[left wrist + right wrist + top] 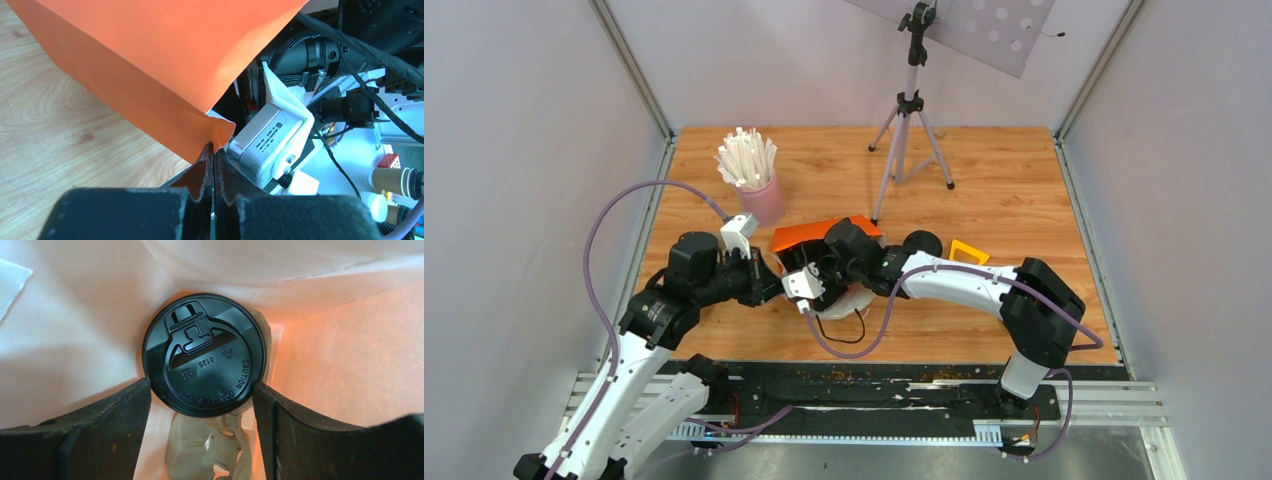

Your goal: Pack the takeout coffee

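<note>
Of the takeout coffee [204, 355] only the black lid [204, 320] shows, round, with a raised sip tab and embossed caution lettering; the cup body is hidden beneath it. It sits deep inside the orange bag [165, 60] on a pulp tray [200, 455], the bag's walls close around it. The right gripper [201, 386], inside the bag, holds its fingers wide either side of the lid; whether they touch it I cannot tell. The left gripper [214, 152] pinches a folded corner of the bag's edge
</note>
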Robot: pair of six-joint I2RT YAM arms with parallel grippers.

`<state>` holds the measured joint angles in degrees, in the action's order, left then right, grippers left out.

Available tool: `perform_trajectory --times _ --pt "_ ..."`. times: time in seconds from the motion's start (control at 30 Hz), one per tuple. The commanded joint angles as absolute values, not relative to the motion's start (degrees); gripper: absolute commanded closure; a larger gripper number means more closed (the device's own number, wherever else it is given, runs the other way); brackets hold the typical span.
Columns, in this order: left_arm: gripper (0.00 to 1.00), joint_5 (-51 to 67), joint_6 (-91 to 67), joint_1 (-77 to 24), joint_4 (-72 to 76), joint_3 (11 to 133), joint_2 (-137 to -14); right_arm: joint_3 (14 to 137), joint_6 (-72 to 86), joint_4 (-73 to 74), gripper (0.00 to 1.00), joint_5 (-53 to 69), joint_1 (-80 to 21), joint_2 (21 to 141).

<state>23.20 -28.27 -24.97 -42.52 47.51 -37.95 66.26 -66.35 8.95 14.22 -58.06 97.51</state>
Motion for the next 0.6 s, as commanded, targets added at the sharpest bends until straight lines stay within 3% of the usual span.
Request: perform_trajectory --times 0.0,0.57 --pt "0.98 24.8 -28.8 -25.1 -38.8 48.5 -37.9 67.9 -65.7 7.8 0.28 16.6 -58.2 99.2" --pt "0.98 23.1 -27.0 -25.0 -41.2 49.3 -38.1 63.4 -61.4 4.2 0.34 15.6 -57.1 92.4"
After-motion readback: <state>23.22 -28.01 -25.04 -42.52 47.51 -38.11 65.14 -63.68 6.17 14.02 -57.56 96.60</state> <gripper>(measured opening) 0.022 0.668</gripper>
